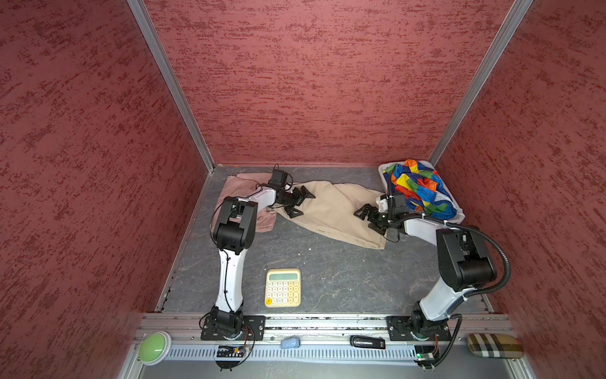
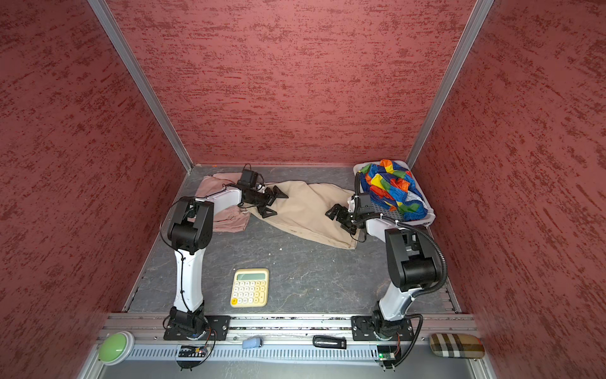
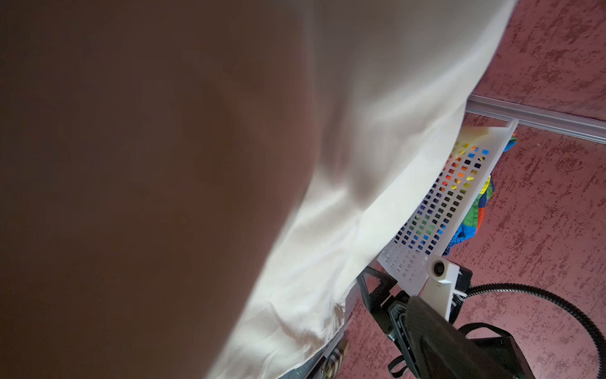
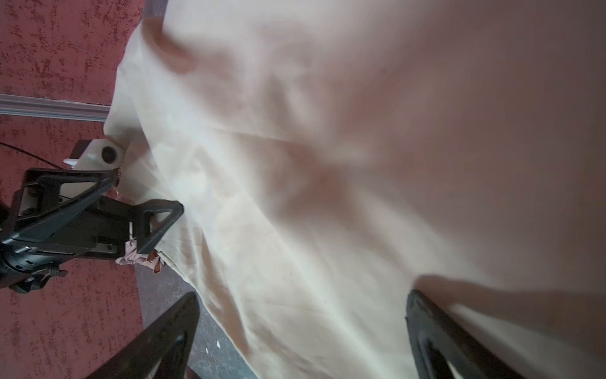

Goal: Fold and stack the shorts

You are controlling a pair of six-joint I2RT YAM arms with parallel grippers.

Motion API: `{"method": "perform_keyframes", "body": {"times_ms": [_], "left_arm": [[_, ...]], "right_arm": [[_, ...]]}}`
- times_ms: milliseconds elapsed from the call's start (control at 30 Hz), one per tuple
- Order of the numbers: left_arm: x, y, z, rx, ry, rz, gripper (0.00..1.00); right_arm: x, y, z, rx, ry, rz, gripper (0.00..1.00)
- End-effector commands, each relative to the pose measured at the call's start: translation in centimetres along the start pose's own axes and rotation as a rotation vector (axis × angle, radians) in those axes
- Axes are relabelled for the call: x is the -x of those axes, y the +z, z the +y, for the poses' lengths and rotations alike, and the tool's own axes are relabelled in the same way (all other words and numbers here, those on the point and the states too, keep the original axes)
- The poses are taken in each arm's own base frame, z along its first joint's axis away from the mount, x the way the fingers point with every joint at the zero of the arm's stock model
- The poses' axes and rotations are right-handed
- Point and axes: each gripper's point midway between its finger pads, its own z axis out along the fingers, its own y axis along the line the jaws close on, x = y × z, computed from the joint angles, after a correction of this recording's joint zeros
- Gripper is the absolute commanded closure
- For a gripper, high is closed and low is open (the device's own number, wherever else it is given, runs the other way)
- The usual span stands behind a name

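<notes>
The beige shorts (image 1: pixel 334 210) (image 2: pixel 308 210) lie spread across the back of the table. My left gripper (image 1: pixel 302 204) (image 2: pixel 274 203) stands open over their left end, and my right gripper (image 1: pixel 369 219) (image 4: pixel 301 328) stands open over their right end. Neither holds any cloth. Beige fabric (image 3: pixel 344 197) fills most of the left wrist view and hides one of that gripper's own jaws. The pink shorts (image 1: pixel 239 190) lie at the back left, partly under the left arm. The rainbow shorts (image 1: pixel 419 187) are heaped in the white basket (image 1: pixel 383 170) at the back right.
A cream calculator (image 1: pixel 283 287) lies on the table near the front middle. On the front rail are a green button (image 1: pixel 154 347), a small blue object (image 1: pixel 290 343), a black device (image 1: pixel 367 342) and a plaid case (image 1: pixel 493 344). Red walls close in three sides.
</notes>
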Motion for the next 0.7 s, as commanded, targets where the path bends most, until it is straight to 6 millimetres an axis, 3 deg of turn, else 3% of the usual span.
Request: {"method": "perform_keyframes", "body": {"times_ms": [0,100,167,267,333,400,500,567,667], "left_arm": [[1.0,-0.3,2.3,0.066,0.024,-0.029,0.01],[0.8,-0.9,2.4,0.043,0.019,-0.02,0.01],[0.7,-2.6,-0.8,-0.014,0.084,-0.034,0.01],[1.0,-8.0,-7.4,-0.045,0.261,-0.135,0.01],[1.4,-12.4,-8.9,0.03,0.348,-0.234,0.01],[2.3,-16.5,-7.9,0.099,0.345,-0.328,0.01],[4.1,-20.7,-3.1,0.164,0.263,-0.418,0.01],[5.0,-22.1,0.9,0.29,0.243,-0.436,0.01],[5.0,-22.0,4.8,0.316,0.149,-0.379,0.01]], "right_arm": [[-0.3,0.2,-3.4,-0.069,-0.003,0.001,0.01],[-0.6,0.1,-4.5,-0.089,-0.011,0.008,0.01],[-0.5,0.0,-4.1,-0.077,-0.021,0.005,0.01],[0.4,-0.7,-3.1,-0.083,-0.044,-0.009,0.01],[1.1,-1.2,-2.6,-0.096,-0.069,-0.023,0.01],[1.4,-1.4,-2.2,-0.101,-0.087,-0.025,0.01],[1.4,-1.2,-2.4,-0.106,-0.098,-0.01,0.01],[1.2,-1.0,-2.3,-0.098,-0.099,-0.006,0.01],[1.2,-0.9,-2.0,-0.09,-0.111,-0.003,0.01]]}}
